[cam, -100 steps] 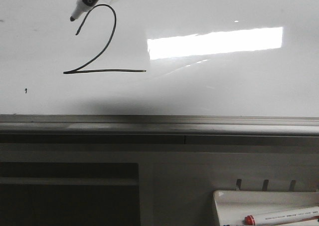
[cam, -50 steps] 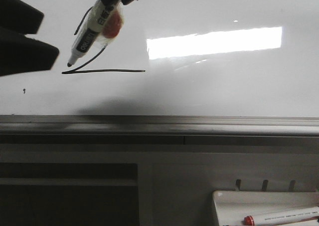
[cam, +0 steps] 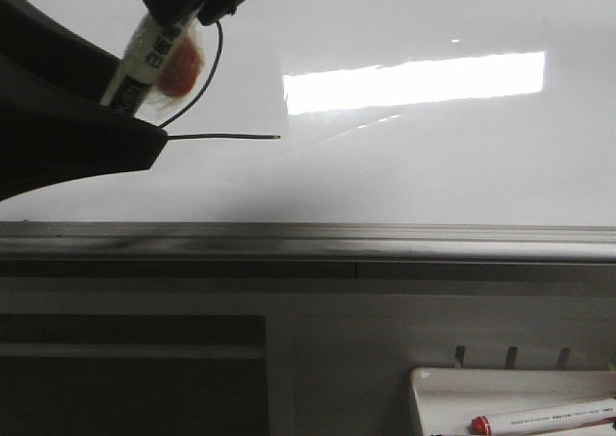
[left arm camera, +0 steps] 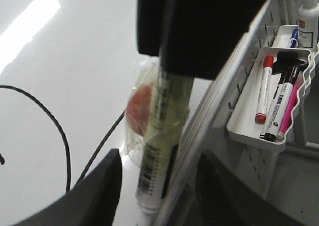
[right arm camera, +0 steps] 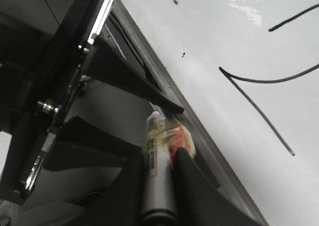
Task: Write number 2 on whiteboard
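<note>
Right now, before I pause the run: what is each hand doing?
Left hand: open, fingers either side of the marker, not closed on it.
Right hand: shut on the marker.

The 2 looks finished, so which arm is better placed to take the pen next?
Probably the left. The left gripper is open, its fingers either side of the marker at its lower end, while the right gripper is shut on the upper barrel, so only a squeeze seems needed.
</note>
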{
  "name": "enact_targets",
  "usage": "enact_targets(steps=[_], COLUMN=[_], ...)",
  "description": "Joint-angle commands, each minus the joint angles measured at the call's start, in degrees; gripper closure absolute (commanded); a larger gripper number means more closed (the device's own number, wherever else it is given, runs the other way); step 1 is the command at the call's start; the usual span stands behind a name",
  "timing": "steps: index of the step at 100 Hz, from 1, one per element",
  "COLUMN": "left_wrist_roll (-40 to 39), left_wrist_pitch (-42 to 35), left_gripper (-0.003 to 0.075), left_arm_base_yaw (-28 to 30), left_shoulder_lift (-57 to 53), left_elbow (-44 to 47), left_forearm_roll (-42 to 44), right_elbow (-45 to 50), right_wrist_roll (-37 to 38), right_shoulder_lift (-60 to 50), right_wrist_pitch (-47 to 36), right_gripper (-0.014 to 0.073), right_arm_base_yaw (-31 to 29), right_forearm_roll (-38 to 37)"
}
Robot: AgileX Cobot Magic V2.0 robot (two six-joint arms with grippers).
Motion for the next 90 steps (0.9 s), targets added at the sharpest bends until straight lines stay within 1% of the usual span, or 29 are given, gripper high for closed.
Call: enact_targets(steps=[1, 3, 10, 20, 22, 49, 59, 63, 66, 68, 69, 70, 71, 73, 74, 75, 76, 77, 78, 80, 81, 83, 85, 87, 90], left_wrist_roll=[-0.4, -0.4, -0.4, -0.4, -0.4, -0.4, -0.4, -0.4, -0.4, -0.4, -0.4, -0.4, -0.4, -0.4, -0.4, -0.4, -0.4, -0.4, -0.4, -0.4, -0.4, -0.4, -0.4, -0.4, -0.4], left_wrist_pitch=[-4.2, -4.2, -4.2, -4.2, -4.2, -5.2, -5.2, -5.1, -5.1, -5.1, -5.1, -5.1, -5.1, -5.1, -5.1, -5.1, -5.1, -5.1, -5.1, -5.1, -5.1, -5.1, -5.1, -5.1, -5.1], left_gripper=[0.0470, 0.0484, 0.0572, 0.0724, 0.0740, 0.0741, 0.0741, 0.0741, 0.0741, 0.0741, 0.0741, 0.0741, 0.0741, 0.0741, 0.0741, 0.0741, 0.0741, 0.0741, 0.0741, 0.0741, 0.0741, 0.0741, 0.0741, 0.0741, 0.0741], left_arm_base_yaw=[-0.2, -0.2, -0.2, -0.2, -0.2, -0.2, -0.2, -0.2, -0.1, -0.2, -0.1, 0.0, 0.0, 0.2, 0.4, 0.4, 0.6, 0.8, 1.0, 1.4, 1.8, 2.1, 2.8, 3.6, 4.7], left_shoulder_lift=[-0.4, -0.4, -0.4, -0.4, -0.4, -0.5, -0.5, -0.5, -0.5, -0.5, -0.5, -0.5, -0.5, -0.5, -0.5, -0.5, -0.5, -0.5, -0.5, -0.5, -0.5, -0.5, -0.5, -0.5, -0.5], left_elbow=[-1.9, -1.9, -1.9, -1.9, -1.9, -1.9, -1.9, -1.9, -1.9, -1.9, -1.9, -1.9, -1.9, -1.9, -1.9, -1.9, -1.9, -1.9, -1.9, -1.9, -1.9, -1.9, -1.9, -1.9, -1.9], left_forearm_roll=[-1.1, -1.1, -1.1, -1.1, -1.0, -1.0, -1.7, -3.3, -4.5, -5.6, -6.0, -6.8, -7.2, -8.4, -8.9, -9.8, -10.2, -11.2, -11.7, -13.2, -13.7, -15.3, -16.8, -18.5, -20.8], right_elbow=[-2.0, -2.0, -2.0, -2.0, -2.0, -2.0, -2.0, -2.0, -2.0, -2.0, -2.0, -2.0, -2.0, -2.0, -2.0, -2.0, -2.0, -2.0, -2.0, -2.0, -2.0, -2.0, -2.0, -2.0, -2.0], right_wrist_roll=[-0.2, -0.2, -0.2, -0.2, -0.2, -0.2, -0.2, -0.9, -1.4, -1.6, -1.6, -1.6, -1.6, -1.6, -1.5, -1.5, -1.5, -1.5, -1.5, -1.5, -1.5, -1.3, -0.9, -0.6, -0.6], right_shoulder_lift=[-1.3, -1.3, -1.3, -1.3, -1.3, -1.3, -1.3, -1.3, -1.3, -1.3, -1.3, -1.3, -1.3, -1.3, -1.3, -1.3, -1.3, -1.3, -1.3, -1.3, -1.3, -1.3, -1.3, -1.4, -1.7], right_wrist_pitch=[-3.1, -3.1, -3.1, -3.1, -3.1, -3.1, -4.8, -5.5, -6.0, -6.4, -6.5, -6.8, -6.9, -7.2, -7.3, -7.5, -7.6, -7.8, -7.9, -8.1, -8.1, -8.5, -8.6, -8.7, -8.6], right_gripper=[0.0643, 0.0643, 0.0643, 0.0643, 0.0643, 0.0643, 0.0635, 0.0594, 0.0544, 0.0496, 0.0457, 0.0437, 0.0393, 0.0347, 0.0298, 0.0272, 0.0221, 0.0195, 0.0146, 0.0099, 0.0055, -0.0003, -0.0049, -0.0071, -0.0059], right_arm_base_yaw=[0.1, 0.1, 0.1, 0.1, 0.1, 0.1, 0.1, 0.1, 0.1, 0.1, 0.1, 0.1, 0.0, -0.2, -0.1, -0.3, -0.4, -0.4, -0.7, -1.1, -1.3, -1.7, -2.1, -2.6, -3.2], right_forearm_roll=[0.7, 0.7, 0.7, 0.7, 0.7, 1.0, 0.9, 0.2, -0.6, -1.2, -1.4, -1.9, -2.1, -2.7, -2.9, -2.9, -2.9, -2.9, -2.9, -2.9, -2.9, -2.9, -2.9, -2.9, -2.9])
